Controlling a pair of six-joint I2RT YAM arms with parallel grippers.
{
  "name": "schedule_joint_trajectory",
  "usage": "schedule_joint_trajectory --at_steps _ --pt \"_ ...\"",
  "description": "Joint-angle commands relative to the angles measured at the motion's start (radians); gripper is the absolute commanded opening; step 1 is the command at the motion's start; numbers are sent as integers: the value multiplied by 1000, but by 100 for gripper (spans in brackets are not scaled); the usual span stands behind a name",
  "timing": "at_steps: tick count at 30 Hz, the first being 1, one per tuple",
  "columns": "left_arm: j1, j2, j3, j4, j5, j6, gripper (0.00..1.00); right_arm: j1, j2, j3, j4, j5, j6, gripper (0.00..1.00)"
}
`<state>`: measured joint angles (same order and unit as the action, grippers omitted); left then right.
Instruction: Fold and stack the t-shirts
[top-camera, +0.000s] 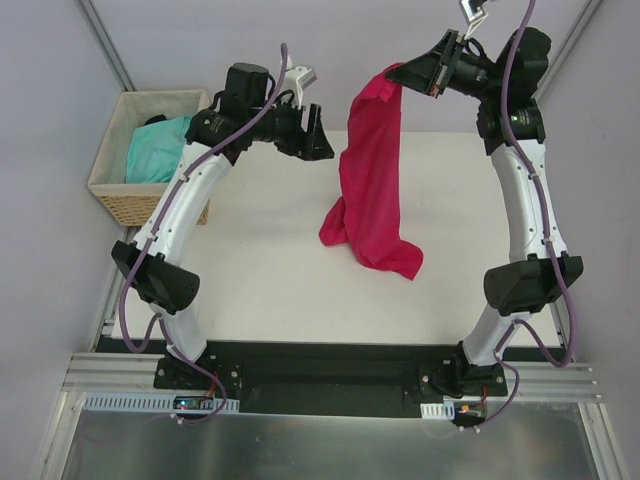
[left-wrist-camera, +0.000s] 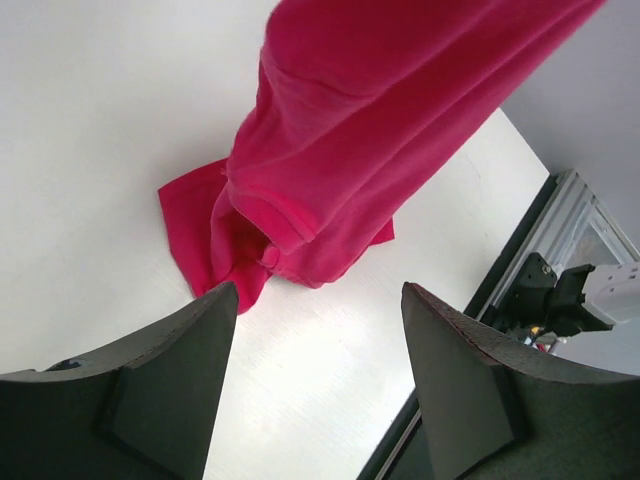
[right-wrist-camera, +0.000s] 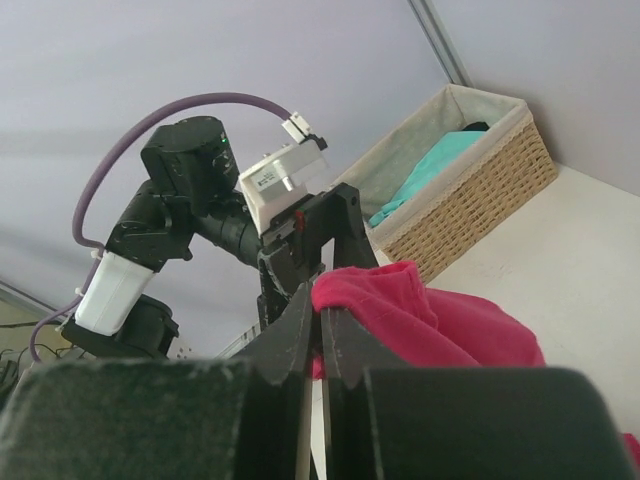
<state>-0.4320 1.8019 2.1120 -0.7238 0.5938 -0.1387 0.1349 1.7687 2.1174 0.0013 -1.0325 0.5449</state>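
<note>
Early days: right gripper (top-camera: 430, 76) clamped on pink shirt (top-camera: 372, 170), hanging at 1 o'clock w/ hem on table (top-camera: 260, 285). Left gripper (top-camera: 318, 132) wide open, empty. Turquoise shirt (top-camera: 155, 150) in basket (top-camera: 112, 198), 10 o'clock. Nothing folded yet.

left arm (top-camera: 185, 205): elbow bent, reaching to 11 o'clock, wrist turned toward 3 o'clock | left gripper (top-camera: 318, 132): jaws wide apart | right arm (top-camera: 530, 200): raised high at 1 o'clock, wrist aimed toward 9 o'clock | right gripper (top-camera: 433, 78): fingers pinched tight on pink shirt (top-camera: 370, 180)
</note>
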Motion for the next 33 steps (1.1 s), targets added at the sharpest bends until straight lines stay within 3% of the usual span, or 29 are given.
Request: schedule_joint_trajectory --at_steps 1,10,17,19,22,24,26,27,28,30,31,33 --pt "-1 -39 -7 73 27 21 66 17 2 75 25 2 -19 3" --pt "-4 8 3 179 90 7 66 46 15 73 6 -31 13 3" --pt "-4 -30 -75 202 61 -1 64 231 87 159 104 -67 81 3" --pt "-4 -33 -83 210 55 -2 64 258 106 173 176 -63 116 3" --pt "-4 -33 -87 215 58 -4 64 287 126 216 157 -61 124 3" --pt "-4 -30 -90 213 58 -9 64 272 114 188 44 -26 20 2" --pt "-4 -30 -93 215 61 -9 64 223 46 133 -195 76 -95 1" --pt "-4 -30 -96 216 63 -9 64 203 23 98 -407 141 -162 1" --pt "-4 -32 -96 216 66 -9 64 162 0 95 -510 289 -304 1" --pt "-4 -29 -99 215 70 -9 63 118 -32 108 -779 437 -409 1" --pt "-4 -30 -101 216 75 -9 64 82 -37 136 -863 600 -497 1" --pt "-4 -23 -101 215 81 -10 63 52 -44 150 -1022 725 -577 1"
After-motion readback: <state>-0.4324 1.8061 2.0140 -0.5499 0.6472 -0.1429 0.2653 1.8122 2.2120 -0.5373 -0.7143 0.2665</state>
